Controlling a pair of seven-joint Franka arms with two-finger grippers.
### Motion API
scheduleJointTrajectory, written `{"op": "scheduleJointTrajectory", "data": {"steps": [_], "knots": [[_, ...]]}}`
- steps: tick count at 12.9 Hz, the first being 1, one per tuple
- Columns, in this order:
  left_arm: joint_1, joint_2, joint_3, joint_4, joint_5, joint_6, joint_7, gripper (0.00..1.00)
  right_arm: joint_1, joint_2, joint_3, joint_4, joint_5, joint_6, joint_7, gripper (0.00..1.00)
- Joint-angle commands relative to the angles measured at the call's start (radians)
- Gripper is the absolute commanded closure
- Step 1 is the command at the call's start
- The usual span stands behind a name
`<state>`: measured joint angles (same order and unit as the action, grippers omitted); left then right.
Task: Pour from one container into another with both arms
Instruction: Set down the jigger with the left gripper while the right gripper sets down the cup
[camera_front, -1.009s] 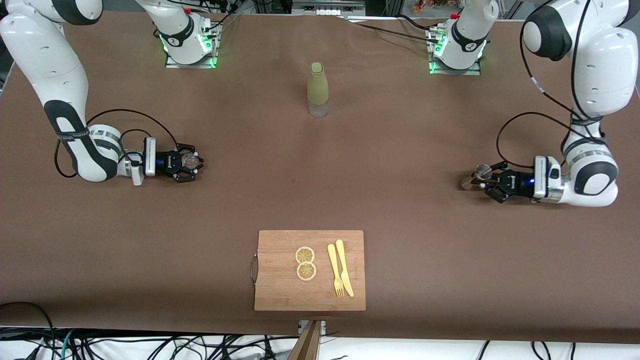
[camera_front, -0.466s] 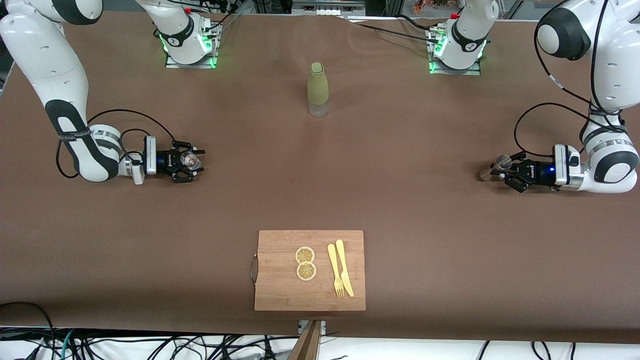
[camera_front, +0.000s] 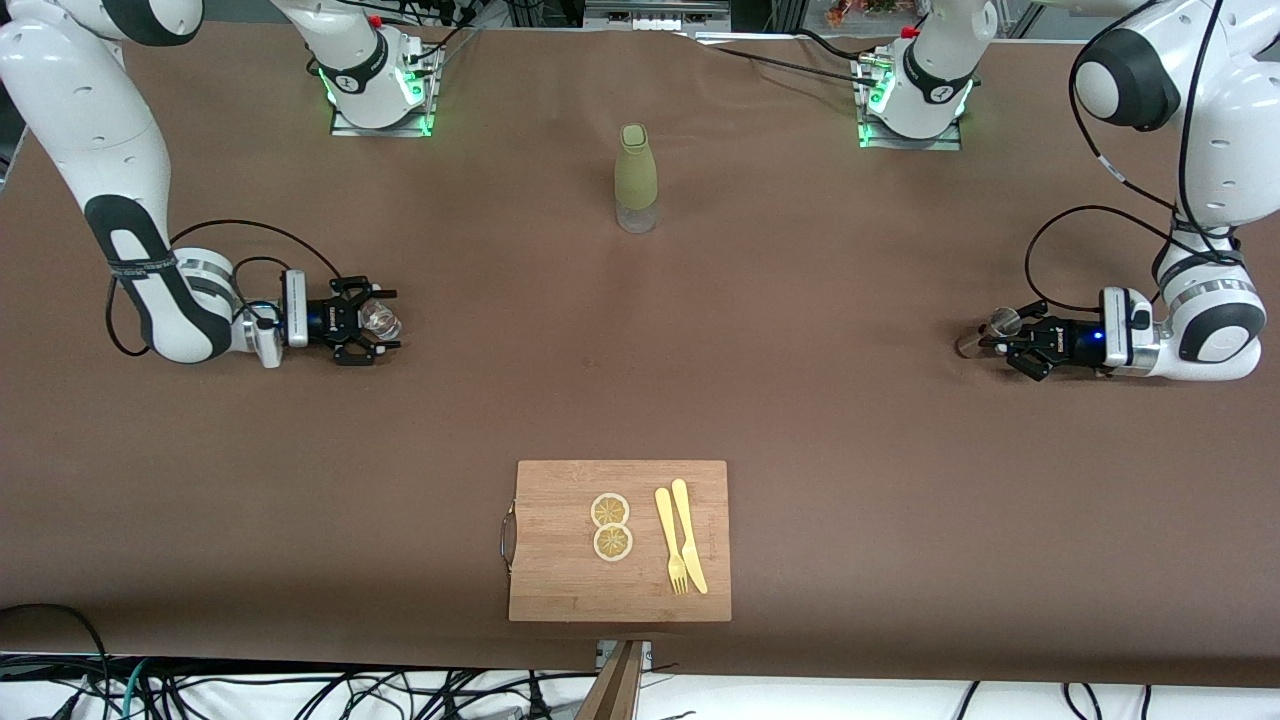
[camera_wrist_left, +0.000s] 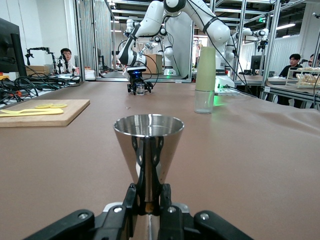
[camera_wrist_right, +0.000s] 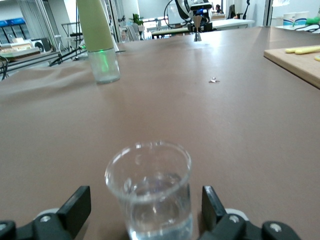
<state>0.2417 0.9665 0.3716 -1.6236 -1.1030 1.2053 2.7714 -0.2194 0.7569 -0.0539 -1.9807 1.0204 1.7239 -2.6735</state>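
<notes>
Glass cup (camera_front: 380, 320) stands upright on the brown table (camera_front: 800, 400) toward the right arm's end, between the spread fingers of the right gripper (camera_front: 372, 322), untouched by either one. An olive bottle (camera_front: 635, 178) stands mid-table. Toward the left arm's end, the left gripper (camera_front: 1003, 340) pinches the metal jigger (camera_front: 990, 326) at its narrow waist, upright.
</notes>
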Motion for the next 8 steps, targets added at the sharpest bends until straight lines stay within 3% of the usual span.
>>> {"op": "scheduleJointTrajectory", "data": {"steps": [1,3,6,7,8], "knots": [[0.004,0.026,0.004,0.011,0.022,-0.015,0.201,1.00,-0.011,-0.054,-0.041,0.002,-0.065,0.020,0.020,0.01],[0.002,0.046,0.004,0.021,0.020,-0.012,0.209,1.00,-0.018,-0.108,-0.053,0.000,-0.141,0.020,0.116,0.01],[0.002,0.066,0.004,0.030,0.020,0.020,0.215,1.00,-0.017,-0.189,-0.070,-0.001,-0.184,0.020,0.288,0.02],[0.001,0.066,0.004,0.030,0.022,0.034,0.214,0.96,-0.014,-0.211,-0.070,-0.001,-0.191,0.022,0.347,0.02],[0.001,0.066,0.004,0.030,0.023,0.034,0.212,0.79,-0.009,-0.234,-0.070,-0.001,-0.204,0.031,0.412,0.02]]}}
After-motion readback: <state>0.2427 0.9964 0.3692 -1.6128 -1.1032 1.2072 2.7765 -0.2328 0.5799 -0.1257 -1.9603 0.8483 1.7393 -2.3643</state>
